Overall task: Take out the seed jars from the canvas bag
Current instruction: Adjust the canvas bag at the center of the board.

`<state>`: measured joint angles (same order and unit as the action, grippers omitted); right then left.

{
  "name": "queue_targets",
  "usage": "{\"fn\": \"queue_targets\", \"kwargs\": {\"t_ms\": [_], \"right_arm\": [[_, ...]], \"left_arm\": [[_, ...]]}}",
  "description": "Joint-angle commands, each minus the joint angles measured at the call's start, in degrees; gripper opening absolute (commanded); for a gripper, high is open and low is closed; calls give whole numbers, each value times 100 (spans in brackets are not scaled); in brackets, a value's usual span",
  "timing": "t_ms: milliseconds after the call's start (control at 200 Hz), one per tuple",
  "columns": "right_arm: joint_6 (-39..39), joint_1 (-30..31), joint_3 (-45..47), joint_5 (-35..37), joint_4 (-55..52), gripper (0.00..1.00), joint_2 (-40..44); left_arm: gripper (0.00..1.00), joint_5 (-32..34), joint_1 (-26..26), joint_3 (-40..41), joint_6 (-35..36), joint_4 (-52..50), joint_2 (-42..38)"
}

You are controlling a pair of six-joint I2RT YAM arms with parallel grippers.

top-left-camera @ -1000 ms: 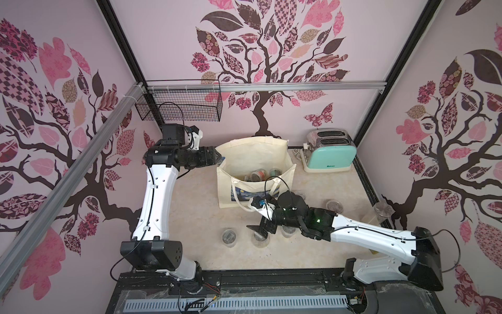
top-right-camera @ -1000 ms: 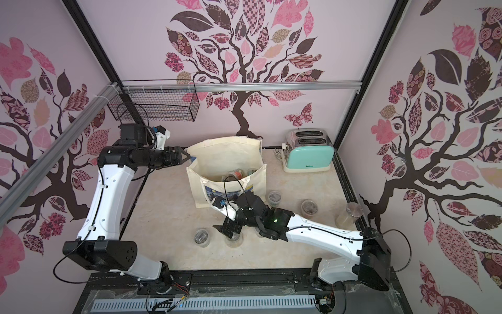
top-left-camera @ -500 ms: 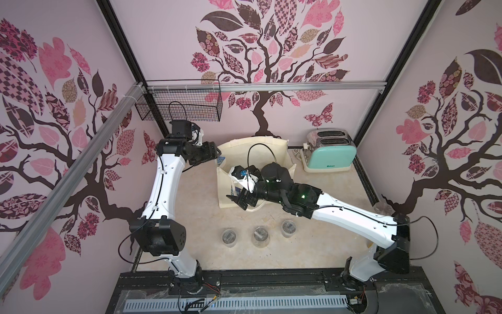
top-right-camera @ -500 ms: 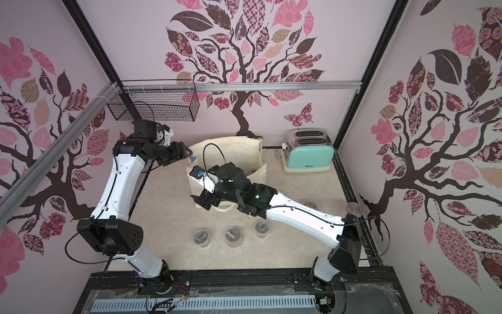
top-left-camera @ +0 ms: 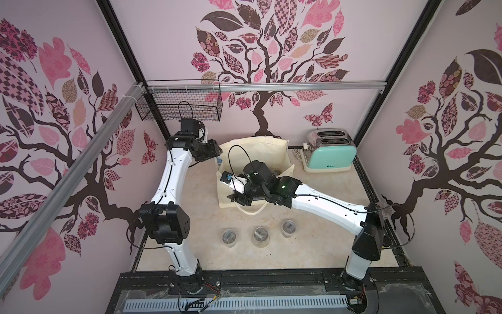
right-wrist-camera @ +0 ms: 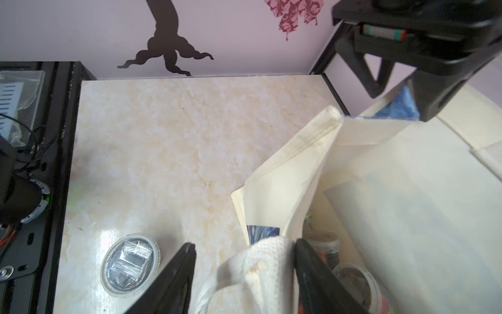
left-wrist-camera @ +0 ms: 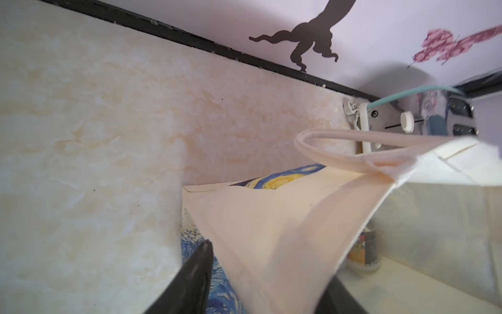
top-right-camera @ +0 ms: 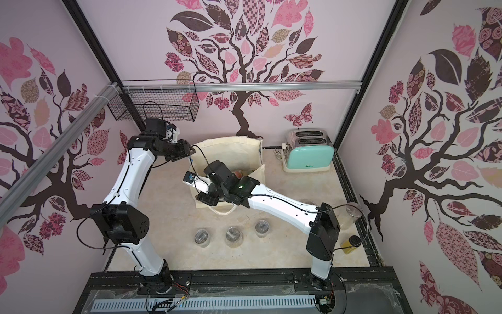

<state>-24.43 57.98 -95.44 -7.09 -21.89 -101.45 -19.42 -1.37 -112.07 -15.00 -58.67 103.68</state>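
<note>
A beige, marble-patterned worktop [top-left-camera: 312, 244] fills a booth of pale pink walls [top-left-camera: 353, 108] printed with dark-branched trees in pink and maroon leaves. A black wire basket [top-left-camera: 179, 108] hangs from the rear rail and a glossy mint-green 2-slot toaster [top-left-camera: 330, 157] stands in the back right corner. The canvas bag [top-left-camera: 255, 148] stands upright toward the back centre, its mouth open to the ceiling. Its cream cloth is slack and creased, with blue-and-yellow swirls on the outer faces, and 1 woven strap handle [top-left-camera: 250, 213] loops over the near side onto the worktop. In both top views 3 seed jars [top-left-camera: 260, 235], squat clear cylinders standing lids up, form a left-to-right row in front of the bag, apart from it. Further seed jars [right-wrist-camera: 355, 282] sit at the bottom of the bag. The left claw [left-wrist-camera: 271, 271] is at the bag's rear left corner, its 2 black fingers either side of the rim cloth; whether they pinch it cannot be told. The right claw [right-wrist-camera: 244, 252], reaching over the bag from the right, stands open astride the near wall and strap, with 1 finger inside against the cloth and the other outside with a clear gap.
</note>
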Motion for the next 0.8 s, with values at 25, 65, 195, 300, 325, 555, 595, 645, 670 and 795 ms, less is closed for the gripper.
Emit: {"fn": "queue_targets", "kwargs": {"t_ms": [25, 65, 195, 300, 325, 555, 595, 645, 670, 795], "right_arm": [[-339, 32, 539, -829, -214, 61, 588], [-359, 30, 700, -901, -168, 61, 679], [-327, 39, 885, -1144, -234, 64, 838], [-34, 38, 1002, -1003, 121, 68, 1083], [73, 39, 1001, -900, 225, 69, 1143], [1181, -224, 440, -372, 445, 78, 1291], [1435, -320, 363, -438, 476, 79, 1285], [1736, -395, 318, -344, 572, 80, 1285], [1863, -419, 304, -263, 619, 80, 1286], [2412, -475, 77, 429, 538, 81, 1084]], "left_arm": [[27, -418, -35, -68, 89, 328, 22], [18, -650, -37, 1, 206, 404, -8], [0, -1236, -35, 353, 594, 779, -186], [0, -1422, -49, 366, 627, 1066, -252], [0, -1513, -52, 311, 647, 1085, -245], [0, -1987, -231, -5, 1249, 1114, -412], [0, -1979, -262, 29, 1328, 1181, -483], [0, -1979, -269, 45, 1372, 1291, -568], [0, -1986, -268, 210, 1388, 1334, -604], [0, -2066, -284, 279, 1535, 1403, -708]]}}
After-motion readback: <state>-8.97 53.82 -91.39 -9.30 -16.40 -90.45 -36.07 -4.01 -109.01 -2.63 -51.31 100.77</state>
